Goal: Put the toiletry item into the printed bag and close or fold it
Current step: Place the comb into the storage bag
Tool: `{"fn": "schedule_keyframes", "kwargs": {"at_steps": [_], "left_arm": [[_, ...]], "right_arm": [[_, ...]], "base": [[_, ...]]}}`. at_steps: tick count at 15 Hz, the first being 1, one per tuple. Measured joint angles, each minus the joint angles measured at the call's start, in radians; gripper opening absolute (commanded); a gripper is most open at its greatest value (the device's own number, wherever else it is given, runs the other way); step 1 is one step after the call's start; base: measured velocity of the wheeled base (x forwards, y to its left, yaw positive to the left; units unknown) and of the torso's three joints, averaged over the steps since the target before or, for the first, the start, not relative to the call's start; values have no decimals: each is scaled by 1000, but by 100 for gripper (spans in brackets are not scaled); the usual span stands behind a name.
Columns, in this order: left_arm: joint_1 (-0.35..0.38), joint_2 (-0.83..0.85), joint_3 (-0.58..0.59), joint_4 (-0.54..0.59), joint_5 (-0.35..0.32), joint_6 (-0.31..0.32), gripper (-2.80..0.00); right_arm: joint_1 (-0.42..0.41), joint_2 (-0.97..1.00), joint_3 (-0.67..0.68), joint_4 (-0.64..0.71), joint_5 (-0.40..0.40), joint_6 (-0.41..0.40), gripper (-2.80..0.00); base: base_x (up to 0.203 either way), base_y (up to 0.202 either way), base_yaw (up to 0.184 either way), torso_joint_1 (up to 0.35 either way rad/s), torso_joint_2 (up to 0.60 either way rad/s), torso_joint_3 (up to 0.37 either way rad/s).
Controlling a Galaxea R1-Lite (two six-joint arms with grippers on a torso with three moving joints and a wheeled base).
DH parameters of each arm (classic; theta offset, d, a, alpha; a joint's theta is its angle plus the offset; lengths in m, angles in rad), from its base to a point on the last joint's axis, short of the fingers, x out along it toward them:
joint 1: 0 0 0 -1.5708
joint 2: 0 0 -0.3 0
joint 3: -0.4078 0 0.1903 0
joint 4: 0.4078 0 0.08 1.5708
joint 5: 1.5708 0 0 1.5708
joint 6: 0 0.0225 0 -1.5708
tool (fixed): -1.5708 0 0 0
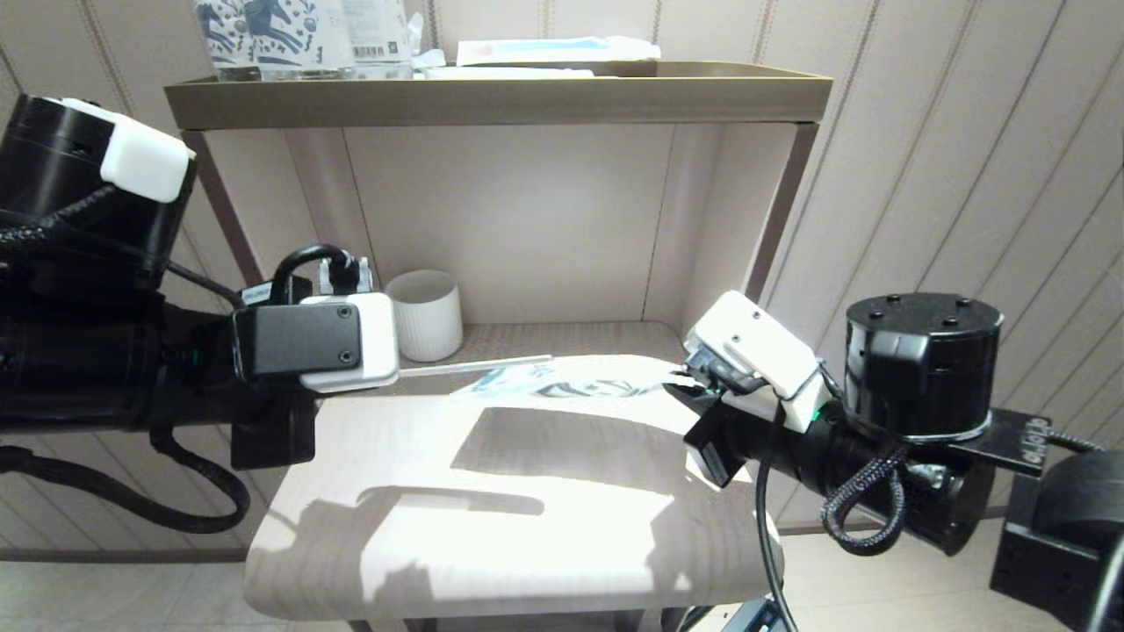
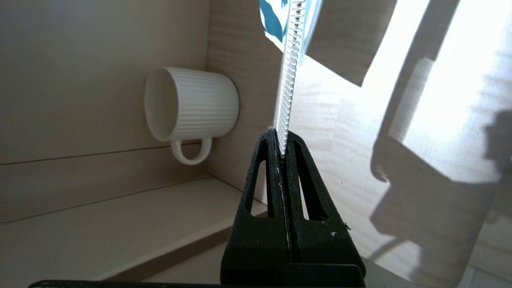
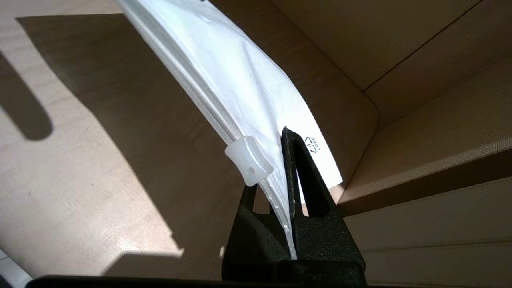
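My left gripper point(image 2: 281, 138) is shut on the end of the toiletry item point(image 2: 290, 80), a slim white comb that sticks straight out from the fingers. In the head view the comb point(image 1: 479, 364) runs right from the left gripper point(image 1: 397, 373), and its tip reaches the left end of the printed bag point(image 1: 575, 383). The bag, white with teal horse print, hangs level above the table. My right gripper point(image 1: 683, 386) is shut on the bag's right end. In the right wrist view the bag point(image 3: 240, 80) runs into the right gripper point(image 3: 272, 168), beside its clear zip slider point(image 3: 249, 160).
A white ribbed mug point(image 1: 425, 314) stands at the back left of the lower shelf, close behind the comb. The upper shelf point(image 1: 492, 96) carries upright horse-printed packs point(image 1: 263, 31) and a blue-and-white flat packet point(image 1: 544, 48). The shelf's side panels stand between the two arms. The pale tabletop point(image 1: 492, 544) lies below.
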Motion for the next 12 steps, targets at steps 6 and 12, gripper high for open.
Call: {"fn": "schedule_keyframes", "kwargs": {"at_steps": [6, 12], "left_arm": [[-73, 72, -76, -7, 35, -8, -280], [-169, 145, -142, -2, 116, -25, -280]], "right_arm": [[-23, 14, 41, -97, -5, 0, -280], [-56, 33, 19, -137, -4, -27, -280]], "base": [[0, 0, 0, 0, 0, 0], [0, 0, 0, 0, 0, 0]]}}
